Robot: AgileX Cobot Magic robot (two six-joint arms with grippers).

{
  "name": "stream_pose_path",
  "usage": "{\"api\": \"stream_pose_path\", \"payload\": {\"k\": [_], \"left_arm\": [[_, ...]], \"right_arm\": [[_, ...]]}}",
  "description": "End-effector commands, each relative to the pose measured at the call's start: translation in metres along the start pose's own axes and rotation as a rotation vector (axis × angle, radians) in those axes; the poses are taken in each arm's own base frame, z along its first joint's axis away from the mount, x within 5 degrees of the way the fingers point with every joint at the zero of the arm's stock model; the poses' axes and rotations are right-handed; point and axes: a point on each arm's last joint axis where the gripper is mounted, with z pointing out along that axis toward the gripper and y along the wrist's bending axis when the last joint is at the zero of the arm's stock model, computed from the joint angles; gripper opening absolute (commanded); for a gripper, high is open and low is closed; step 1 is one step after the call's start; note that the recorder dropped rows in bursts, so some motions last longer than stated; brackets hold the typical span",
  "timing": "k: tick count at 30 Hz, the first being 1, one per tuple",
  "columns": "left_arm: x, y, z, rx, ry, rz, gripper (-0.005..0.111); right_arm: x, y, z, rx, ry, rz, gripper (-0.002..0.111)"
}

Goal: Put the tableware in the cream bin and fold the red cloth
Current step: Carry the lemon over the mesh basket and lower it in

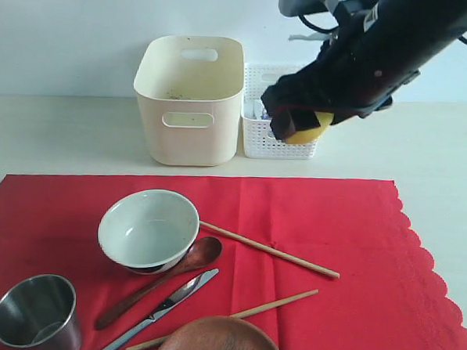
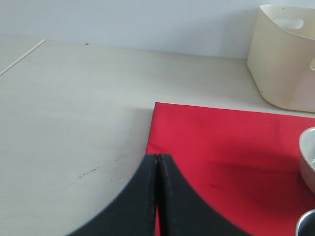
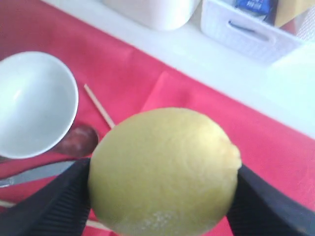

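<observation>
My right gripper [image 1: 299, 125] is shut on a yellow lemon [image 3: 162, 169], held in the air in front of the white lattice basket and above the far edge of the red cloth [image 1: 347, 251]. On the cloth lie a white bowl [image 1: 147, 229], a wooden spoon [image 1: 165, 277], a metal knife [image 1: 160, 308], two chopsticks [image 1: 269, 250], a steel cup [image 1: 38, 314] and a brown plate [image 1: 221, 343]. The cream bin [image 1: 189, 102] stands behind the cloth. My left gripper [image 2: 157, 160] is shut and empty, held well above the table, short of the cloth's far-left corner [image 2: 231, 147].
The white lattice basket [image 1: 276, 138] stands right beside the cream bin and holds some items. The bare pale tabletop [image 2: 74, 113] stretches beyond the cloth's corner. The cloth's scalloped edge [image 1: 428, 264] runs down the right side.
</observation>
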Motion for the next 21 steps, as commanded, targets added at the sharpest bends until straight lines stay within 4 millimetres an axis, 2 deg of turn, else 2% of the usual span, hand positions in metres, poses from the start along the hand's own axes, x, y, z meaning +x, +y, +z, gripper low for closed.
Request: {"api": "stream_pose_path", "payload": {"k": [1,10,17,21], "left_arm": [[-0.001,0.000,0.000,0.004,-0.012,0.007,0.001],[-0.001,0.000,0.000,0.004,-0.012,0.007,0.001],[-0.001,0.000,0.000,0.004,-0.012,0.007,0.001],[-0.001,0.000,0.000,0.004,-0.012,0.007,0.001]], "right_arm": [[-0.025,-0.013,0.006,0.038,-0.053,0.019,0.000],[-0.056,-0.065,0.044,0.033,-0.051,0.180,0.000],[-0.078,-0.087,0.077,0.028,-0.085,0.190,0.000],[-0.091,-0.094,0.101,0.043,-0.128,0.135,0.000]]}}
